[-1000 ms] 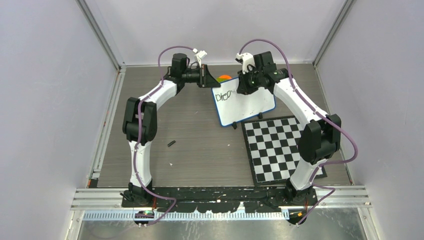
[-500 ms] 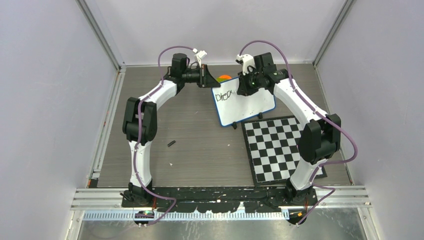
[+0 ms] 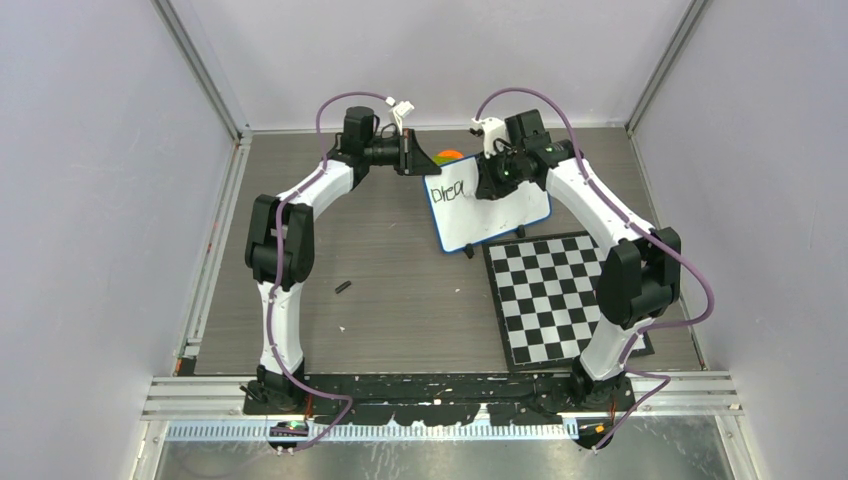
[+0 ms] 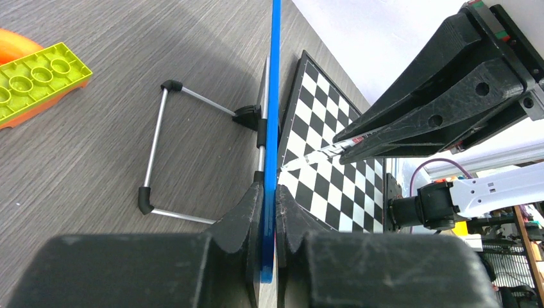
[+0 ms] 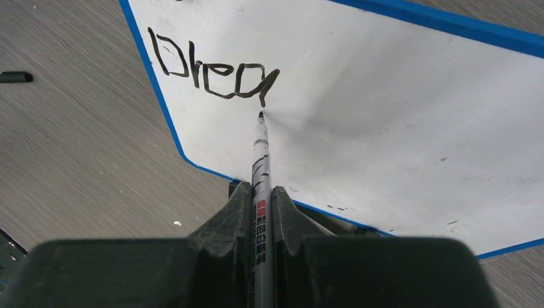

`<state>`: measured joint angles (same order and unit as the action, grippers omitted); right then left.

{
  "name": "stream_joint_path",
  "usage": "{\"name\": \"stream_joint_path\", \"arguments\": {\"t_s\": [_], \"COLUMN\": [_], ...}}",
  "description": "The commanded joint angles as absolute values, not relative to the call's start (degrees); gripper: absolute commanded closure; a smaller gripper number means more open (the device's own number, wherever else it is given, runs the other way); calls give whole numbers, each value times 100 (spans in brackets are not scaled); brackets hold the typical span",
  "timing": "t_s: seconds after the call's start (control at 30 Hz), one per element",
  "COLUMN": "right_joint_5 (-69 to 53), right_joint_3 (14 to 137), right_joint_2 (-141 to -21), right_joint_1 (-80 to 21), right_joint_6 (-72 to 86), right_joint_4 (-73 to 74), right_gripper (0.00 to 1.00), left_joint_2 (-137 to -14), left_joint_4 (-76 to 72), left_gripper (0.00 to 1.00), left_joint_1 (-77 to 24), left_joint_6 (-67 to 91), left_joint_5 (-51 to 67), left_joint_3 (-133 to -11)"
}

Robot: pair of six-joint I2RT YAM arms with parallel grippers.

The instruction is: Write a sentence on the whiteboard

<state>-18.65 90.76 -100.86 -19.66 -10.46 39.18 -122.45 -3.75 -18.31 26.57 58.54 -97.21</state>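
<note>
Your left gripper [image 4: 268, 192] is clamping the whiteboard [image 5: 385, 115] rim. Your right gripper [image 5: 261, 192] is pinching the marker [image 5: 260, 154], tip just under the lettering [image 5: 212, 70] "Drea"; blank board rightward.

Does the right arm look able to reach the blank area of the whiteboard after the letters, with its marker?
Probably yes. The marker in the right gripper has its tip by the last letter, and the whiteboard beyond it lies bare and uncovered.

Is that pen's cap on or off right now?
Off: the marker, clamped in the right tool, shows its bare dark tip just below the last letter of the lettering on the whiteboard.
</note>
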Motion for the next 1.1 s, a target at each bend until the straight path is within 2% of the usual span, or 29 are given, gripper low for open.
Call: {"name": "stream_joint_path", "arguments": {"t_s": [0.0,0.73,1.07], "right_joint_5": [-1890,-1485,-1356], "right_joint_3": [9368,9545,9227], "right_joint_2": [-9624,-10046,-9998], "right_joint_1": [-2001,-2003,-2002], "right_joint_6": [-1175,-903,-1006], "right_joint_4": [4102,3463,3445], "right_gripper": [100,100,100], "left_joint_2": [-12124,-12146,-12187], "left_joint_4": [-117,-81,-83], "left_gripper": [100,100,100], "left_joint_1": [-1942,-1958,-1958], "left_joint_6": [2619,2593,2588], "left_joint_5": [5827,5835,5827], "left_joint_3": [-9703,-9701,-9712]}}
